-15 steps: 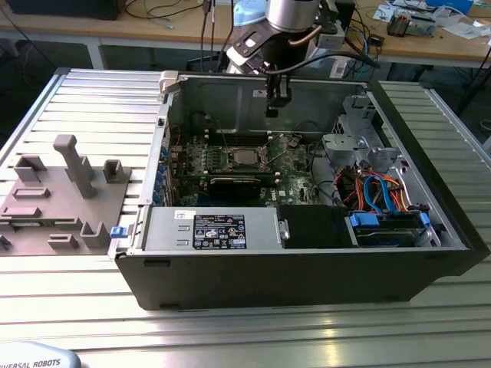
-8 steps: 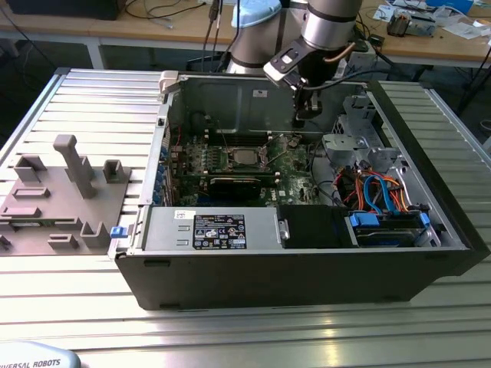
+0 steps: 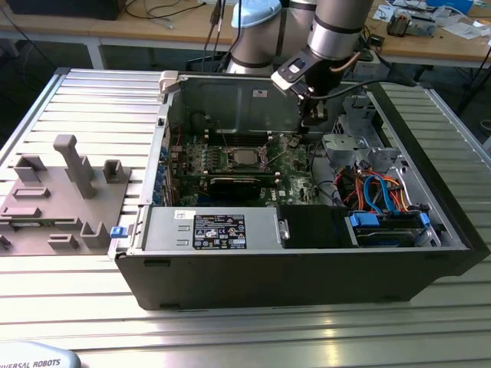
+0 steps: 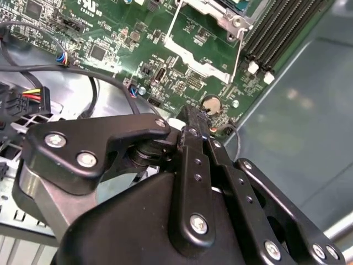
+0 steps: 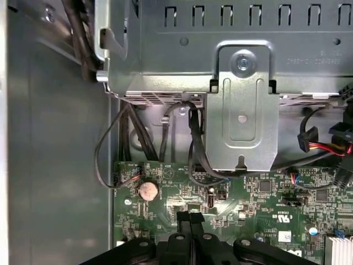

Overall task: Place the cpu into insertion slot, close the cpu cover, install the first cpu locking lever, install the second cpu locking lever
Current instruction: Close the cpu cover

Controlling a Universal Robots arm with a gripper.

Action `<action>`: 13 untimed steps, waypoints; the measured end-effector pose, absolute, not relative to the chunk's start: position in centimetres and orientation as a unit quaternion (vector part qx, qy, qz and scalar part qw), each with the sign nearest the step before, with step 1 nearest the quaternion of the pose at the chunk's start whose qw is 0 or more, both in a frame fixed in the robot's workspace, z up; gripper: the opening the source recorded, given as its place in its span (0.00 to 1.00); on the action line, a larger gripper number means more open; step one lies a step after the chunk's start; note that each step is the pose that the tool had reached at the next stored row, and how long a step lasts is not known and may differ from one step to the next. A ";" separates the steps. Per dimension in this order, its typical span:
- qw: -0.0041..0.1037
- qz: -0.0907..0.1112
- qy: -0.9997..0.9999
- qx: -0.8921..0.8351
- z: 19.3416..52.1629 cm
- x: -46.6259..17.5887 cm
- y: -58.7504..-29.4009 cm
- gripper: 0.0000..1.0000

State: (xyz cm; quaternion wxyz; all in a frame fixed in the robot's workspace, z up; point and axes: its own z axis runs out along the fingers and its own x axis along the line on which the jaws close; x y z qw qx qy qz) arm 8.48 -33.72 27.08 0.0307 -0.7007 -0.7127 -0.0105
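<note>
Gripper point(image 4: 193, 124) fingers pressed together, narrow, nothing held between them in both wrist views point(image 5: 190, 216). It hovers over the green circuit board point(image 5: 259, 199), tips just above the coin battery point(image 4: 211, 105) area near the board edge by the grey case wall point(image 4: 309, 99). In the exterior view the gripper point(image 3: 313, 115) sits inside the open pc case point(image 3: 307, 268), w/ the arm coming down from above.

Insertion slot point(image 3: 244, 158) is mid-board, off toward the exterior view's left of the gripper, well apart from it. Cpu point(image 3: 245, 157) looks seated in it, silvery face up. Cpu cover point(image 4: 212, 22) seen in second wrist view just beyond the fingertips, metal frame w/ a thin wire lever point(image 4: 238, 52) along its side; can't tell if the cover is fully down or the lever hooked.

Black mem slots point(image 4: 281, 27) next to the socket. Metal drive bracket point(image 5: 242, 110) and black cables point(image 5: 193, 143) ahead of the tips in first wrist view. Grey parts fixture point(image 3: 61, 199) on the table far toward the exterior view's left of the gripper, outside the case
</note>
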 end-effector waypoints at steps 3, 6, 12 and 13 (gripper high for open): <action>0.031 -0.010 -0.717 -0.696 26.4 8.5 -34.0 0.11; 0.033 -0.008 -0.734 -0.678 25.8 8.5 -34.1 0.11; 0.033 -0.008 -0.741 -0.671 24.8 6.2 -34.1 0.11; 0.032 -0.008 -0.741 -0.671 24.8 5.8 -34.1 0.11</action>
